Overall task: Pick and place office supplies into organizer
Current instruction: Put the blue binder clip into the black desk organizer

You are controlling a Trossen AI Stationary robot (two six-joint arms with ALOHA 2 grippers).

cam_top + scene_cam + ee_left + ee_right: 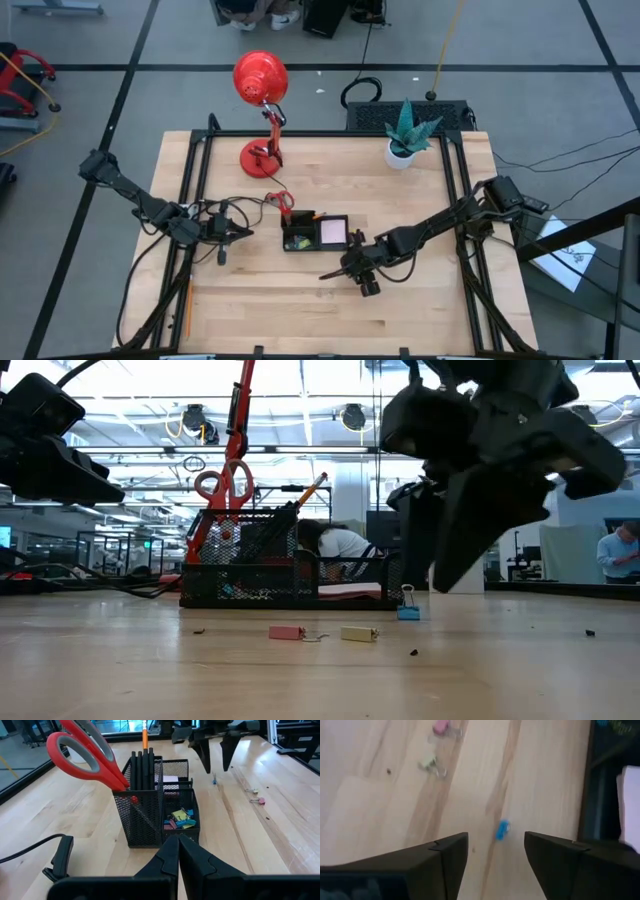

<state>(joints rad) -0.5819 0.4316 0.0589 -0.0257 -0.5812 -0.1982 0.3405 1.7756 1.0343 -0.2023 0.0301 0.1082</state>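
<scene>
wood table (420,310) holds the black organizer (314,232), a red lamp (262,85) and a plant (408,132). right gripper (496,851) spread over a blue clip (502,829); left gripper (178,852) pinched together.

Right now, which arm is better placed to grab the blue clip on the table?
Right. The right gripper hangs open directly over the blue clip beside the organizer; the left gripper is shut on the organizer's far side.

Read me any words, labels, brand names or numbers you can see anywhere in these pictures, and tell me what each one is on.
None can be read.
organizer: black mesh, no label visible.
sticky-note pad: blank face.
Paper on the floor beside the table: dark marks, too small to read.
Room behind the table: no sign readable.
</scene>
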